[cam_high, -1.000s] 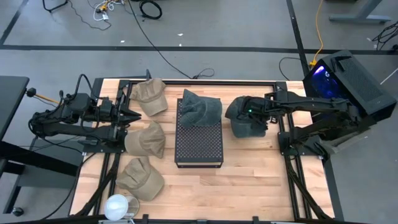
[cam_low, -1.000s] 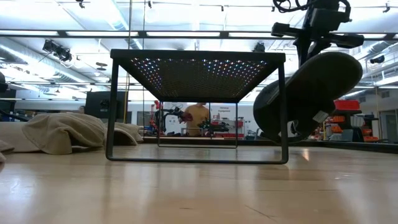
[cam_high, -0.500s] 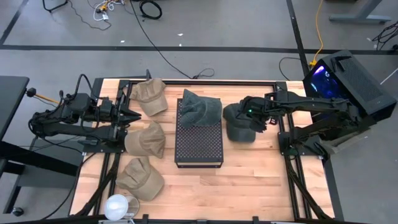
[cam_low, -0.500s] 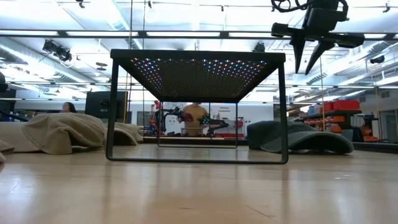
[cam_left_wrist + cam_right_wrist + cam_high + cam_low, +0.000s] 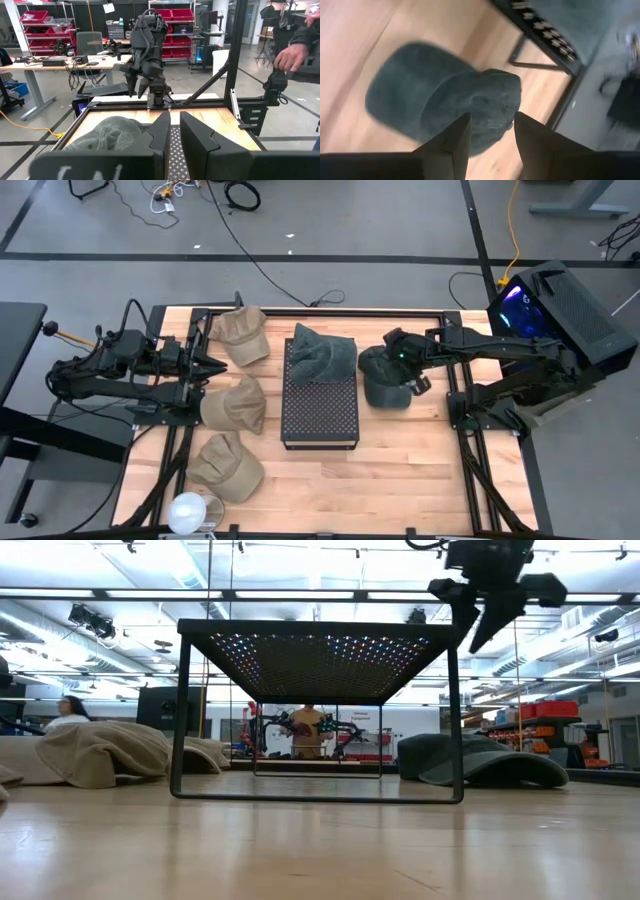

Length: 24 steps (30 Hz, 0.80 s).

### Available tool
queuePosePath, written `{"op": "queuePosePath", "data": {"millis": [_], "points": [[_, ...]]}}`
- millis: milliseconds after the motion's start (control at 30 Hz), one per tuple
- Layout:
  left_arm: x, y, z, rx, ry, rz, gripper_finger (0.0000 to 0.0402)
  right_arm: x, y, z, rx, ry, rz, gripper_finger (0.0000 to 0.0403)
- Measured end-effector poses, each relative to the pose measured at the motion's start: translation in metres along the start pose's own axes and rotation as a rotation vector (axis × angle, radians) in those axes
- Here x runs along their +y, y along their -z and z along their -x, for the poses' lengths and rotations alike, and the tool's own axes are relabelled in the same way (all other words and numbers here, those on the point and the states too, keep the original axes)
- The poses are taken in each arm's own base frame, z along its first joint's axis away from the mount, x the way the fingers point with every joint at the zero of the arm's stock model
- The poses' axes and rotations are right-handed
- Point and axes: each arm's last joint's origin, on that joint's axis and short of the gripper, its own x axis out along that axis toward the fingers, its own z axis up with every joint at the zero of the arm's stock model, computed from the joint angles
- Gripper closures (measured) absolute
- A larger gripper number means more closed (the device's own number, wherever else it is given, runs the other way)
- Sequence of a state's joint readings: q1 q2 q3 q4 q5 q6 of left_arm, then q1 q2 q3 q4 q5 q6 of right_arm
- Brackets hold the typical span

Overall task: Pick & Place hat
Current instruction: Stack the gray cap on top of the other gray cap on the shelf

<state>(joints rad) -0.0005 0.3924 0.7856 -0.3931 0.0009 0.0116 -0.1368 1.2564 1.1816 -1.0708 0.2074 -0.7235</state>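
Observation:
A dark green hat [image 5: 383,380] lies on the wood table on its brim and rim, just right of the black mesh stand [image 5: 320,412]. It also shows in the low view [image 5: 480,760] and the right wrist view [image 5: 445,100]. My right gripper [image 5: 408,368] hangs open above it [image 5: 478,628], pointing steeply down and touching nothing [image 5: 492,142]. A second dark green hat [image 5: 322,355] rests on the stand's far end. My left gripper [image 5: 215,365] waits level at the table's left [image 5: 175,132], with a narrow gap between its fingers and nothing in it.
Three tan hats [image 5: 240,333] [image 5: 235,402] [image 5: 228,465] lie along the table's left side. A white round object [image 5: 190,512] sits at the near left corner. Bare wood lies near the front edge and right of the stand. A person's hand [image 5: 292,50] shows beyond the table.
My right gripper has opened and let go of the dark green hat, which was hanging tilted above the table. The hat has dropped onto the table right of the stand. The gripper has stayed above it and rolled about its own axis.

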Motion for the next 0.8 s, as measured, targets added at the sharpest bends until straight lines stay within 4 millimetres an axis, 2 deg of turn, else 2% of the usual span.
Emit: {"op": "queuePosePath", "data": {"millis": [300, 600, 800], "points": [[0.0, 0.0, 0.0, 0.001, 0.0, 0.0, 0.0353, -0.004, -0.001, 0.0, -0.005, 0.056, -0.341, 0.025], [0.0, 0.0, 0.0, 0.001, 0.0, 0.0, 0.0353, -0.011, 0.006, -0.002, 0.0, 0.064, -0.79, 0.025], [0.0, 0.0, 0.0, 0.0, 0.0, 0.0, 0.0353, -0.016, 0.012, -0.003, 0.006, 0.076, -0.988, 0.025]]}}
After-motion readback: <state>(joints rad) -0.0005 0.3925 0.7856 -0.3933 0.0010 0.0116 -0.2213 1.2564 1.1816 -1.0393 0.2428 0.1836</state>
